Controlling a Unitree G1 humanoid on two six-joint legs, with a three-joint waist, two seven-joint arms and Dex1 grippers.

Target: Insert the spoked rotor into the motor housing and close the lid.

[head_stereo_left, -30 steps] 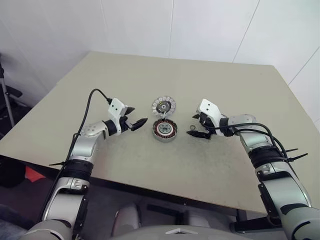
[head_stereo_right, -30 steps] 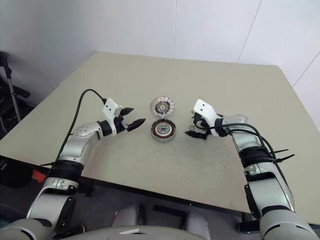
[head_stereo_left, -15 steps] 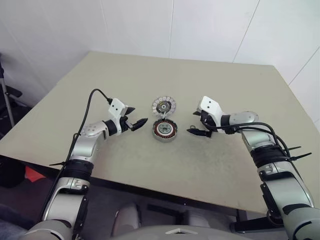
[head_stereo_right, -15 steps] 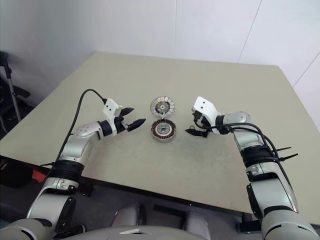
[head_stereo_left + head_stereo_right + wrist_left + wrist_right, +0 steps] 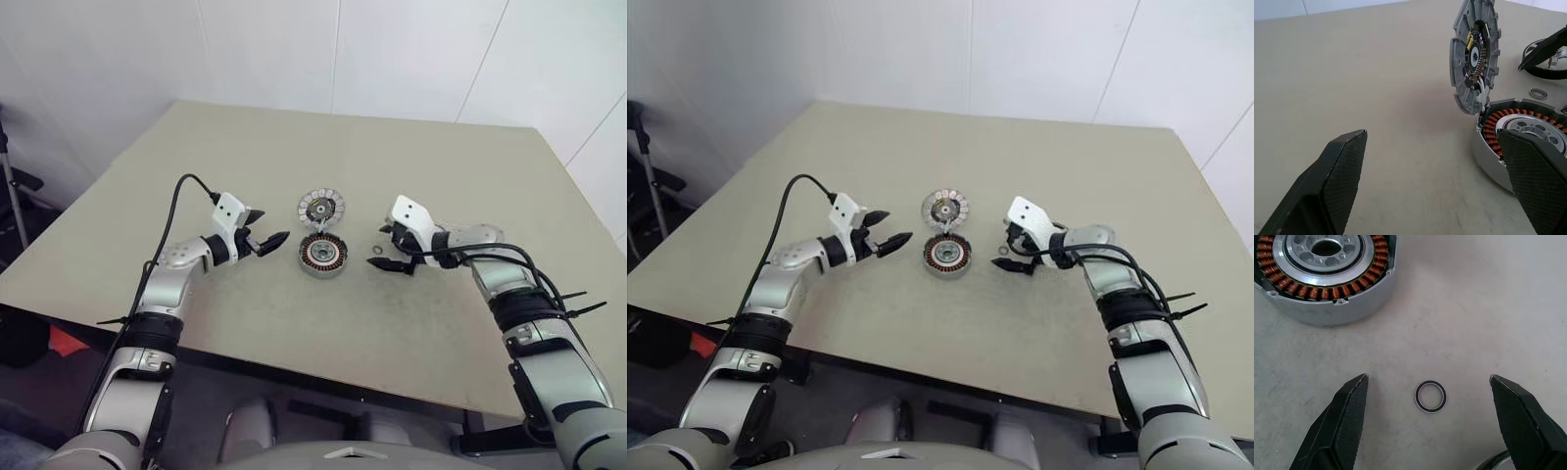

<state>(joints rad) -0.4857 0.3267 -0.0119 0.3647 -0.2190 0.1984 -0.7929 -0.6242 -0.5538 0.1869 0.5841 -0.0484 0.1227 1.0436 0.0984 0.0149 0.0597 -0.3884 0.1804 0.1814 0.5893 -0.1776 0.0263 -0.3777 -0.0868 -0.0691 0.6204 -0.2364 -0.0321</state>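
Beige tabletop carries everything, white wall behind. Motor housing sits near the middle of the tabletop, open side up, copper windings ringing a silver hub. Lid is swung open and stands tilted at the housing's far edge, joined to it there, ribbed rim and dark centre facing the robot. Left tool hovers just left of the housing, not touching it, fingers spread wide, nothing between them; in the left wrist view its two black fingers frame mostly bare tabletop. Right tool is low over the tabletop just right of the housing, angled down, fingers spread wide and holding nothing. Spoked rotor lies on the tabletop beside the right tool; the left wrist view shows a black finger of that tool crossing over its dark rim, contact unclear. Tiny metal ring lies flat between the right tool's fingers, touching neither, near the housing
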